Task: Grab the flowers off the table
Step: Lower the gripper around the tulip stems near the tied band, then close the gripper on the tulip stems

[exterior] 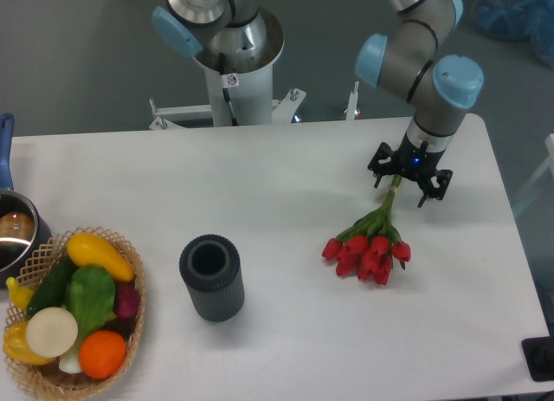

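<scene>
The flowers (370, 249) are a bunch of red tulips with thin green stems, on the right half of the white table (286, 184). The heads point toward the front and the stems run up and right. My gripper (402, 177) points straight down over the stem ends, which disappear beneath it. The black fingers are spread wide open on either side of the stems, not closed on them. I cannot tell whether the tulip heads rest on the table or hang just above it.
A dark ribbed cylindrical vase (211, 277) stands upright at the centre front. A wicker basket of colourful vegetables (74, 314) sits at the front left corner. A metal pot with a blue handle (10, 223) is at the left edge. The robot base (235, 63) stands behind the table.
</scene>
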Controlling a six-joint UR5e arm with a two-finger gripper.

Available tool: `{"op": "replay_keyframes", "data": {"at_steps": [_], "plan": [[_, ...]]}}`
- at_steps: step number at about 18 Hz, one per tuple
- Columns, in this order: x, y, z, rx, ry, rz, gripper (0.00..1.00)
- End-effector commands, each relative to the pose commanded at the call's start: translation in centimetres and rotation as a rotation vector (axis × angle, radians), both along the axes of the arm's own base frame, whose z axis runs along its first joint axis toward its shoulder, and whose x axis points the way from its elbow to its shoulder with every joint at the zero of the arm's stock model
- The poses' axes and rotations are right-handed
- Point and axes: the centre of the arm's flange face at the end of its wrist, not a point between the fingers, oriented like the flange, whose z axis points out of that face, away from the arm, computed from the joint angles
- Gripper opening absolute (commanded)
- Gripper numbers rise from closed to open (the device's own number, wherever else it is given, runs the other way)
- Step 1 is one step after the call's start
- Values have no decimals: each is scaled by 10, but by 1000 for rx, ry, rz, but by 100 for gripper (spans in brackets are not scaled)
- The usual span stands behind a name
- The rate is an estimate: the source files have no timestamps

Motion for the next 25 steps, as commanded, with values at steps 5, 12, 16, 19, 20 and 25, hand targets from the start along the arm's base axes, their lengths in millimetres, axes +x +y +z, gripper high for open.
{"op": "replay_keyframes", "data": {"at_steps": [5, 12, 16, 19, 20, 25], "plan": [[2, 1, -1, -14, 1, -12, 86], [1, 1, 0, -12, 2, -11, 59], [0, 2, -2, -12, 1, -12, 44], [-1, 3, -2, -12, 2, -12, 35], [-1, 3, -2, -12, 1, -11, 28], [-3, 3, -2, -12, 4, -14, 12]]}}
